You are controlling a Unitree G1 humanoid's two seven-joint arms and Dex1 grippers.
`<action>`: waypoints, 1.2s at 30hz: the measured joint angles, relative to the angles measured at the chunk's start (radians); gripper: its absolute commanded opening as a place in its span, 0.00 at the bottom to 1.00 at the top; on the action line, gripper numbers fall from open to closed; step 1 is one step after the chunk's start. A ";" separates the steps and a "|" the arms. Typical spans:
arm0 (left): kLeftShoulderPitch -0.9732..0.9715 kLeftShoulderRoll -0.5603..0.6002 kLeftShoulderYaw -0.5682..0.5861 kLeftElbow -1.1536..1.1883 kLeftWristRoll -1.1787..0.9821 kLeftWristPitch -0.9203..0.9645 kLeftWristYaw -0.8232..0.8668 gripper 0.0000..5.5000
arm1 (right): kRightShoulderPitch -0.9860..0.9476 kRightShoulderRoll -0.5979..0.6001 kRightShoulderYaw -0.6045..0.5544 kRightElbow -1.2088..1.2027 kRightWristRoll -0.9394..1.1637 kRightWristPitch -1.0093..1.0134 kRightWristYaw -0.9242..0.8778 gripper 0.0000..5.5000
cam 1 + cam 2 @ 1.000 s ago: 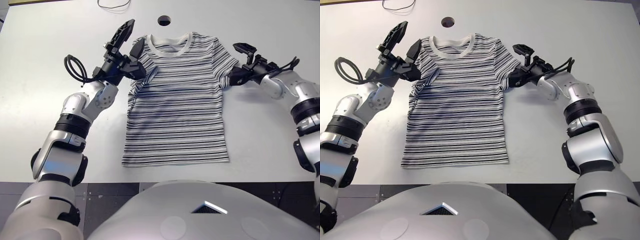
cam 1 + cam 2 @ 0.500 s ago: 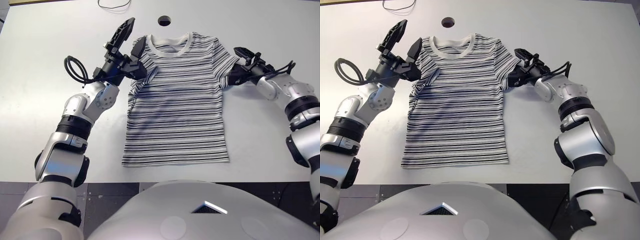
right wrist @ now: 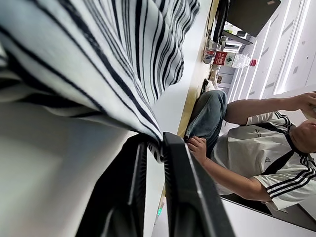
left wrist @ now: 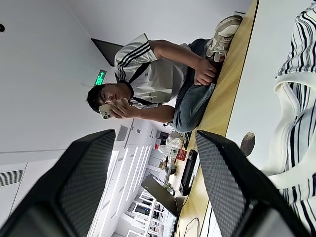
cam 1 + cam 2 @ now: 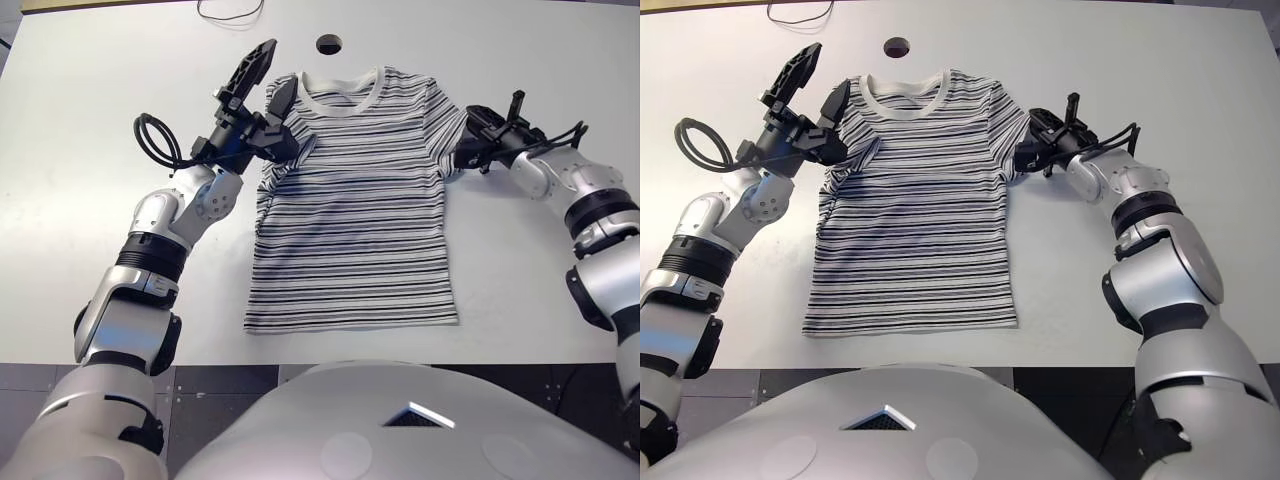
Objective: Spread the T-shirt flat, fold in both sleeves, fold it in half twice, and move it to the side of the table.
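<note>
The striped T-shirt lies flat on the white table, collar away from the robot: thin, soft knit with a ribbed neckband. Its left sleeve looks tucked in already, slightly rumpled, and the left gripper hangs above that shoulder, fingers spread, empty. The right gripper pinches the right sleeve at its hem. Sleeve folding is in hand, I'd say, and next that flap must go inward over the chest.

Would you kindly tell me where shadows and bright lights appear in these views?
Left eye view: light falls evenly on the white table, with only faint shadows around the black-and-white striped T-shirt. Left wrist view: a glowing green sign stands out on the pale wall. Right wrist view: long ceiling light strips shine bright, while the cloth nearest the camera looks shaded.
</note>
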 measured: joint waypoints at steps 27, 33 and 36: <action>0.031 -0.021 0.006 -0.002 -0.001 -0.009 -0.002 0.55 | 0.143 -0.017 -0.076 -0.332 0.073 -0.048 -0.115 0.02; 0.031 -0.037 0.004 0.019 -0.001 -0.015 -0.002 0.55 | 0.161 -0.001 -0.072 -0.433 0.053 -0.018 -0.077 0.02; 0.031 -0.047 0.001 0.030 -0.001 -0.018 -0.002 0.55 | 0.163 0.017 -0.063 -0.436 0.035 -0.014 -0.062 0.06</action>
